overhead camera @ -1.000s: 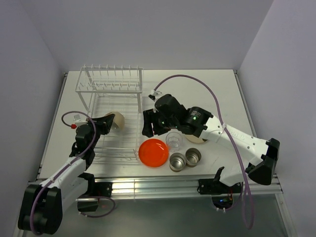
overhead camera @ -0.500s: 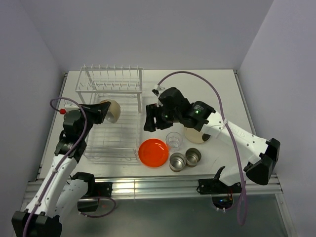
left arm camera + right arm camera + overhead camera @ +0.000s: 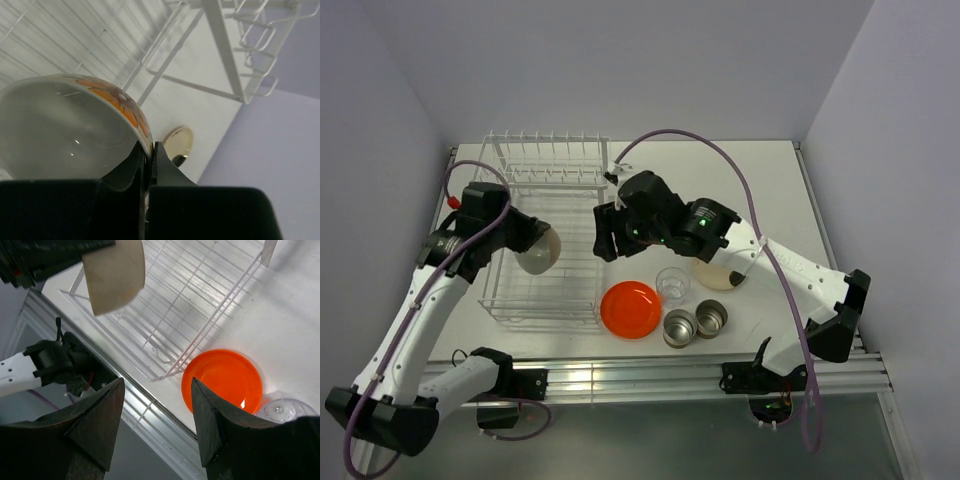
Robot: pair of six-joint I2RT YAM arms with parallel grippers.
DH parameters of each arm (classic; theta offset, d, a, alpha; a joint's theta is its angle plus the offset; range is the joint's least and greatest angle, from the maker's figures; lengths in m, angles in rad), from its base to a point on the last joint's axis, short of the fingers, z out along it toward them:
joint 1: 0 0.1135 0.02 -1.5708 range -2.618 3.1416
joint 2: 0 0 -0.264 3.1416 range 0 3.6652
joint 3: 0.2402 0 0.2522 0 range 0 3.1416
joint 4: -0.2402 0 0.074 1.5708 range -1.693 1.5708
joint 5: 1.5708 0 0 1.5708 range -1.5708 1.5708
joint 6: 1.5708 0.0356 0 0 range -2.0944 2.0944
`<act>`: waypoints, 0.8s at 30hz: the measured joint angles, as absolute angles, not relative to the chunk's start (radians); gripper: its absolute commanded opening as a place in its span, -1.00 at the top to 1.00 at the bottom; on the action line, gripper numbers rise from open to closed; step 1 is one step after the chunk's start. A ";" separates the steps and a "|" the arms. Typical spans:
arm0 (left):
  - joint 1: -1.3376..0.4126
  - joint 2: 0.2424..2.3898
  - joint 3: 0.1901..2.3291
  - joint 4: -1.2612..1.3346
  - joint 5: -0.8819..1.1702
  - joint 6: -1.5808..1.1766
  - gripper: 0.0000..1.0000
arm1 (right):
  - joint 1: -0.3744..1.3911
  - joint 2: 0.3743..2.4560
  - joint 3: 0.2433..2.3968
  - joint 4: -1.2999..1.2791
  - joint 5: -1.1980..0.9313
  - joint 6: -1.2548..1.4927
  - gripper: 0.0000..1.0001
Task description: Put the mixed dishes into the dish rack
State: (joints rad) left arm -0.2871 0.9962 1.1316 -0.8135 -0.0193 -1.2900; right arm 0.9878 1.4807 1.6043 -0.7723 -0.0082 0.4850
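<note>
My left gripper [image 3: 523,240] is shut on the rim of the white-beige bowl [image 3: 539,249], which hangs tilted over the basket of the white wire dish rack [image 3: 546,300]. The left wrist view shows the bowl [image 3: 60,130], with an orange flower on its outside, pinched between the fingers [image 3: 165,170]. Beside the rack's right edge my right gripper [image 3: 604,233] is open and holds nothing. Below it on the table lie the orange-red plate [image 3: 631,308], the clear glass [image 3: 672,284] and two steel cups [image 3: 680,327] [image 3: 711,317]. My right arm partly covers the cream plate [image 3: 722,278].
The raised row of prongs [image 3: 548,150] stands at the rack's far end. The right wrist view looks down past the open fingers [image 3: 100,415] at the plate [image 3: 222,382], the rack's front corner [image 3: 165,370] and the table's metal front rail [image 3: 150,415].
My left arm has risen and swung back, carrying the bowl higher over the rack. My right gripper has moved left and away from the dishes toward the rack's right side.
</note>
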 measured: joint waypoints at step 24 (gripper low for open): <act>-0.545 0.920 1.024 -0.957 -0.290 -1.904 1.00 | 1.192 1.512 1.507 -0.598 0.337 0.533 -0.11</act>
